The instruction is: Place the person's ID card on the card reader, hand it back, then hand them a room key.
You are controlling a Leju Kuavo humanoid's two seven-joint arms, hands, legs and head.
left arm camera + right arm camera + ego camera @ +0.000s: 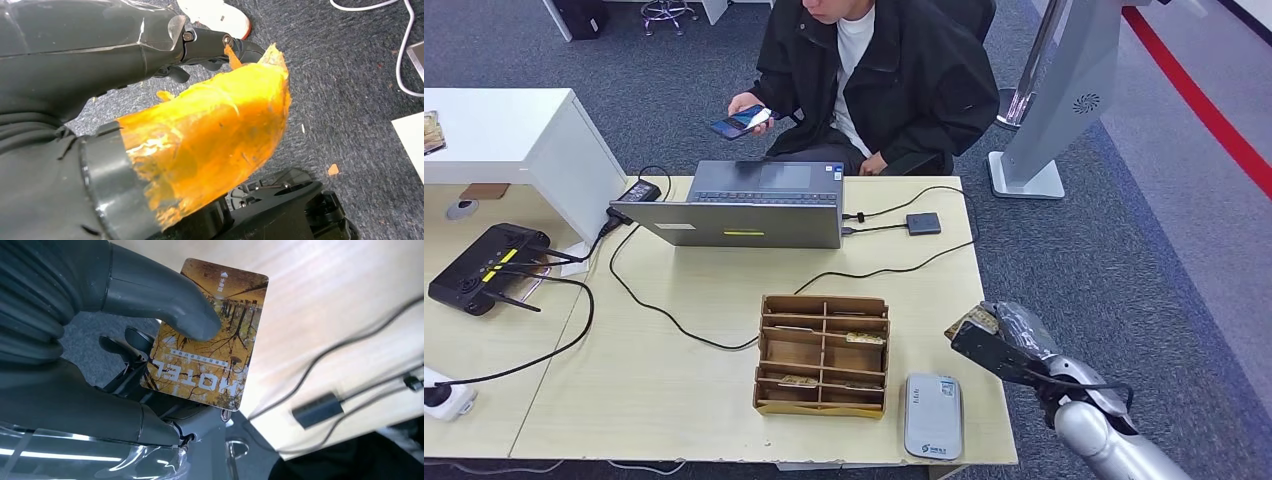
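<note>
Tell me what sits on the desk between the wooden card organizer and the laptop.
In the head view, only a black cable crosses the bare desktop between the wooden card organizer and the laptop; nothing else lies there.

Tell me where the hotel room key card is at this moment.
The room key card is pinched in the right hand, held off the table's right edge, to the right of the wooden organizer and above the grey card reader.
</note>
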